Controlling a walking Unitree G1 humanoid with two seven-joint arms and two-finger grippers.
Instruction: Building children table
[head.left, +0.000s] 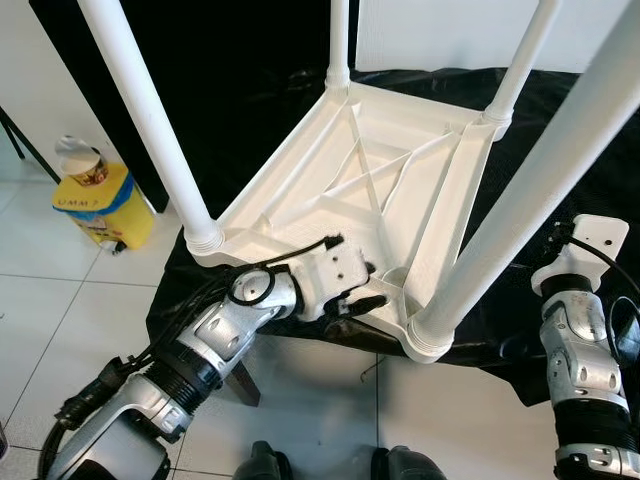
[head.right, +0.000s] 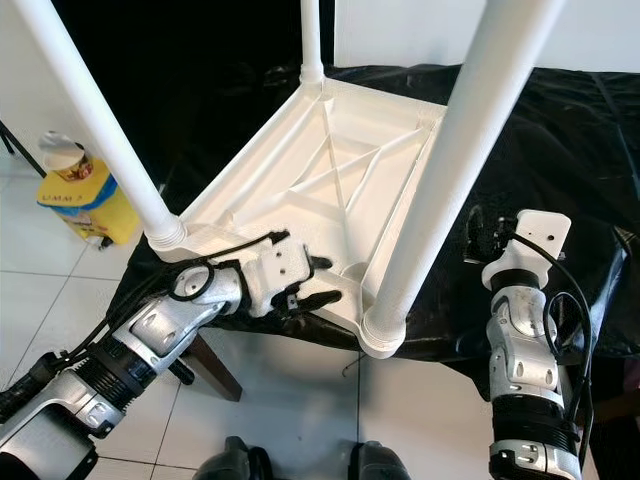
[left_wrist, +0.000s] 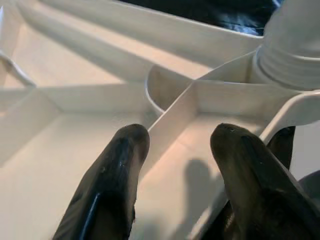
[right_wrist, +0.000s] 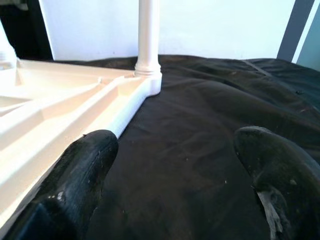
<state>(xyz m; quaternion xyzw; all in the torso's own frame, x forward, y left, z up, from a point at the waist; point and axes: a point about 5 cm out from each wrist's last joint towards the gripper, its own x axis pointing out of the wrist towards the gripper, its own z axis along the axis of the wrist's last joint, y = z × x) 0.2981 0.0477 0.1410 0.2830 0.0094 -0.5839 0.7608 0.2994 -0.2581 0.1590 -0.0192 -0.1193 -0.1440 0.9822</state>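
Where the black cloth (head.left: 590, 130) covers a raised surface, 1 white plastic children's table (head.left: 390, 190) lies upside down, underside up, with 4 white legs (head.left: 150, 120) standing upward from its corner sockets.

Left gripper (left_wrist: 177, 145): reaches over the near edge of the tabletop underside, beside the near right leg socket (head.left: 432, 335). Fingers (left_wrist: 120, 170) are parted, 1 on each side of a thin white rib (left_wrist: 170, 120) of the underside; whether they press on it cannot be told.

Right gripper (right_wrist: 175, 165): hovers over the black cloth just beside the table's right edge, fingers spread wide, holding nothing.

Other items: 1 yellow and blue container (head.left: 105, 205) on the white tiled floor (head.left: 60, 300), to the left, well apart from the table.
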